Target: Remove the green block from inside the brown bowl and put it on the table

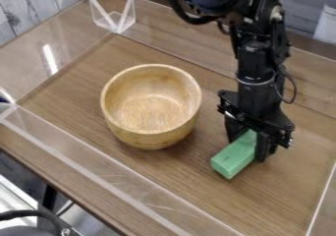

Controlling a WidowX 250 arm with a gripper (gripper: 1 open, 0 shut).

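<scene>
Placement step, nearly done. Green block [237,157] is out of the bowl [152,104], down on the counter [92,78] just right of the bowl, apparently resting there. Tool [257,145] points straight down, clenched on the block's upper end. Bowl looks empty. Next move, as I judge it: release the block, then lift straight up without nudging it or the bowl.

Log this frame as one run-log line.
stage: placing | hand: shut on green block | green block: out of wooden bowl, low at table, right of bowl | bowl: empty | release: not yet
</scene>
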